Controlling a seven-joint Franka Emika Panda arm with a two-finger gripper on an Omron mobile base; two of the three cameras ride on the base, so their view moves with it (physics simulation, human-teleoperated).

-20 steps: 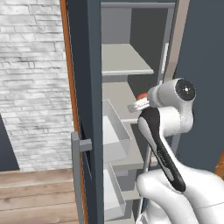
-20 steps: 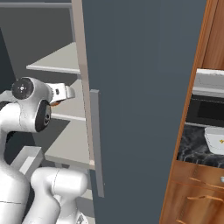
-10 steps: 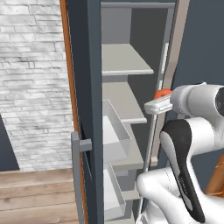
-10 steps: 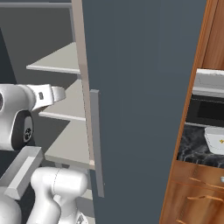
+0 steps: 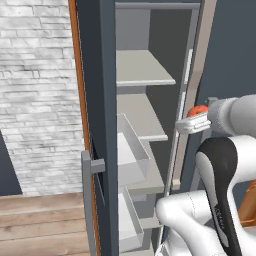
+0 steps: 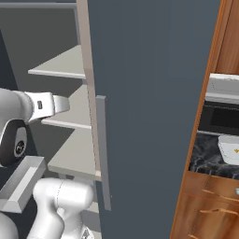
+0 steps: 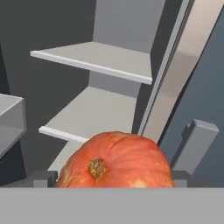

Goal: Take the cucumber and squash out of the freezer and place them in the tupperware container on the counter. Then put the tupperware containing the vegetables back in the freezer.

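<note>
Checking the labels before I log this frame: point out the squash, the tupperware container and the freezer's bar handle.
squash [image 7: 114, 161]: hand view, on its orange skin right of the stem.
tupperware container [image 6: 229, 150]: right base view, on its whitish side wall.
bar handle [image 6: 103, 154]: right base view, mid-length of the grey bar on the freezer door.

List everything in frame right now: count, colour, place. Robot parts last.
squash: 1, orange-red, between the gripper fingers, in front of the open freezer
freezer: 1, dark slate-grey, open, ahead of the arm
freezer shelves: at least 3, light grey, stacked inside the freezer
clear bins: 2, translucent grey, lower left inside the freezer, one above the other
freezer door handles: 2, grey bars, one on each door edge
tupperware container: 1, whitish-grey, on the counter at the far right
counter: 1, black with white veins, over orange-brown cabinets
microwave: 1, grey with dark door, above the counter
brick wall: 1, white-grey, left of the freezer
wood floor: 1, brown, lower left
gripper: 1, white, shut on the squash
</note>
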